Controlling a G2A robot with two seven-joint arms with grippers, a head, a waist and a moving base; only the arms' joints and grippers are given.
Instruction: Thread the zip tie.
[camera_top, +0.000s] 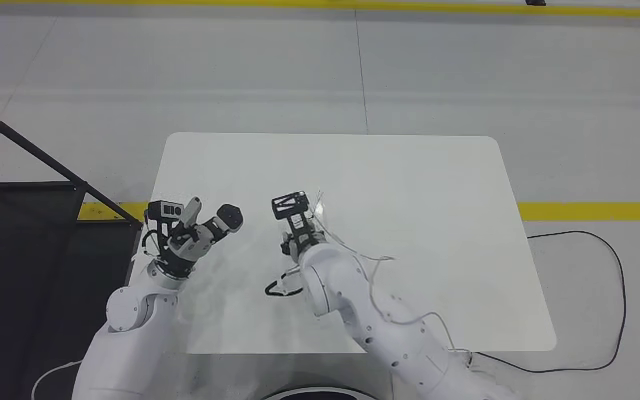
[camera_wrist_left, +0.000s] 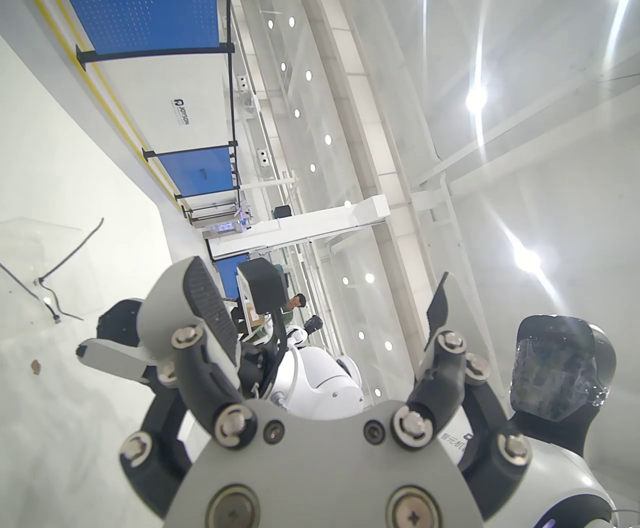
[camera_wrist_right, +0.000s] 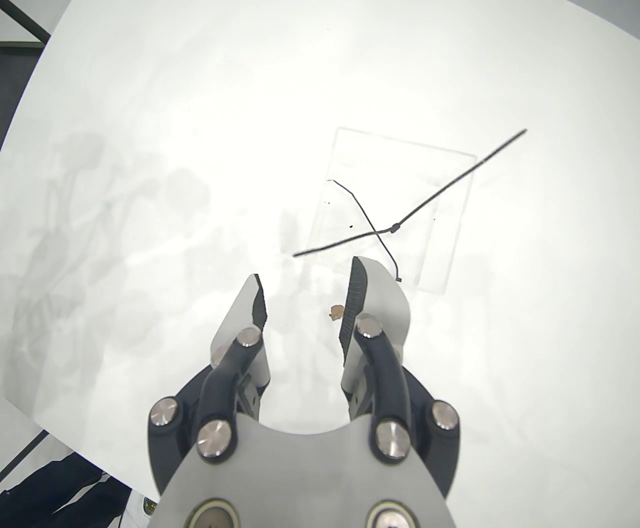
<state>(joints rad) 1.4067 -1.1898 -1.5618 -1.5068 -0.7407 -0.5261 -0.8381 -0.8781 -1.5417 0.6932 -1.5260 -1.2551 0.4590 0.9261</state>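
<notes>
White table (camera_wrist_right: 150, 100) bears two crossed zip ties (camera_wrist_right: 450, 183).

Overhead, 2 wrists; common zip tie (camera_wrist_right: 440, 194)

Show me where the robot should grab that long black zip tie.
Likely the long zip tie's end nearest the right gripper, from above, jaws straddling the strip: it juts past the clear sheet, away from the second tie crossing it.
</notes>
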